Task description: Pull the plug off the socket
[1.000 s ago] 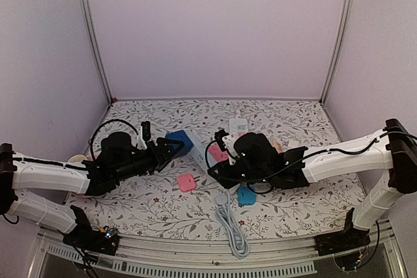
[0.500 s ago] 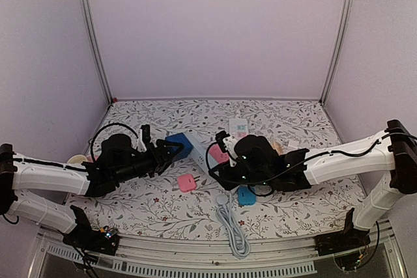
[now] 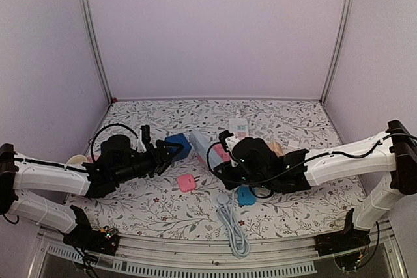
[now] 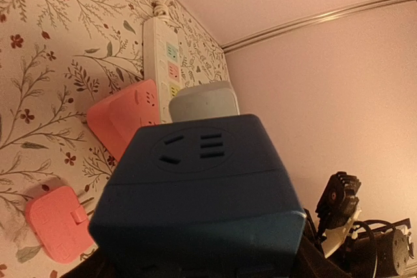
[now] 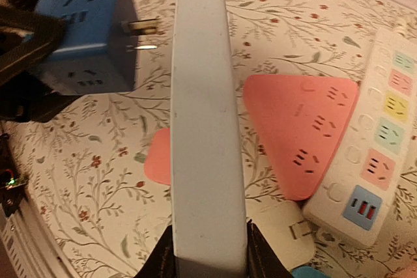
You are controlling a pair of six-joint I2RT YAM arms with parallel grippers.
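The blue cube plug [image 3: 177,146] is held in my left gripper [image 3: 168,152], which is shut on it. In the right wrist view the cube [image 5: 91,30] shows its metal prongs [image 5: 144,28] bare, just short of the grey-blue socket block [image 5: 202,128]. My right gripper [image 5: 205,252] is shut on that block, one finger on each side. In the top view the block [image 3: 201,142] sits just right of the cube, above the table. The left wrist view shows the cube [image 4: 195,187] filling the front, with the block [image 4: 203,100] behind it; my left fingers are hidden.
A pink triangular socket [image 5: 309,128] and a white power strip [image 5: 374,148] lie on the floral table right of the block. A flat pink plug [image 3: 187,182], a blue plug [image 3: 246,195] and a coiled white cable [image 3: 234,226] lie nearer the front edge.
The blue cube and the grey-blue block have come apart. The block has shifted slightly right, and the prongs now show.
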